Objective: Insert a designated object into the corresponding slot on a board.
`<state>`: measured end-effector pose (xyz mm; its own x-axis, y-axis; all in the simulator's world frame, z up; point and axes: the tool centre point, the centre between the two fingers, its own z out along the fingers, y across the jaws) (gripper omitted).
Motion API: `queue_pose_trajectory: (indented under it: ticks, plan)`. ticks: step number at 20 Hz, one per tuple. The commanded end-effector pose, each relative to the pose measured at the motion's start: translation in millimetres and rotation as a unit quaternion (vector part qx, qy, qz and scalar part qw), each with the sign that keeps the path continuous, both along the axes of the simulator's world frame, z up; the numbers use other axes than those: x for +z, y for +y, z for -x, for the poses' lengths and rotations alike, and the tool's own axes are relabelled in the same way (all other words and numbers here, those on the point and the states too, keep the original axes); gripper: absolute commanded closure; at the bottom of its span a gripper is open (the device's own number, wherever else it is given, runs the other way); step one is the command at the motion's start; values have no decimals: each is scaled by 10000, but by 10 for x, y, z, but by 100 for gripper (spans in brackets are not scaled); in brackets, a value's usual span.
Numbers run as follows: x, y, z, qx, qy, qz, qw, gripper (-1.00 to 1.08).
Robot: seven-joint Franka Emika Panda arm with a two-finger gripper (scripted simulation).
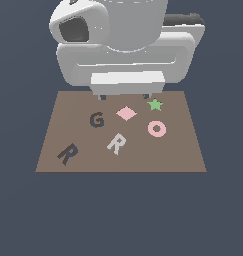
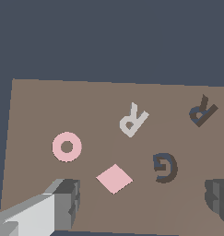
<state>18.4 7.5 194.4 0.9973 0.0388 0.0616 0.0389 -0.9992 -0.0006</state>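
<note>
The light grey letter R (image 1: 116,144) lies flat near the middle of the brown board (image 1: 180,152); the wrist view shows it too (image 2: 132,120). The dark navy R-shaped slot (image 1: 68,154) is at the board's near corner on the exterior view's left, and also shows in the wrist view (image 2: 202,112). My gripper (image 1: 125,96) hangs over the board's far edge, above and behind the letter. It is open and empty, with its fingertips (image 2: 62,203) spread wide in the wrist view.
On the board lie a dark G shape (image 1: 96,120), a pink diamond (image 1: 126,113), a green star (image 1: 154,105) and a pink ring (image 1: 156,129). The diamond (image 2: 114,179) lies closest under the gripper. Dark floor surrounds the board.
</note>
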Motion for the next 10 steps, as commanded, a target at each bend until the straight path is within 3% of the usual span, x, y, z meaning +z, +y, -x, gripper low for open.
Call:
queue_pose_trajectory:
  ticks: [1, 10]
  plan:
    - [0, 0, 0, 0, 0, 0, 10000, -92]
    - [-115, 2, -47, -267, 23, -4, 9996, -92]
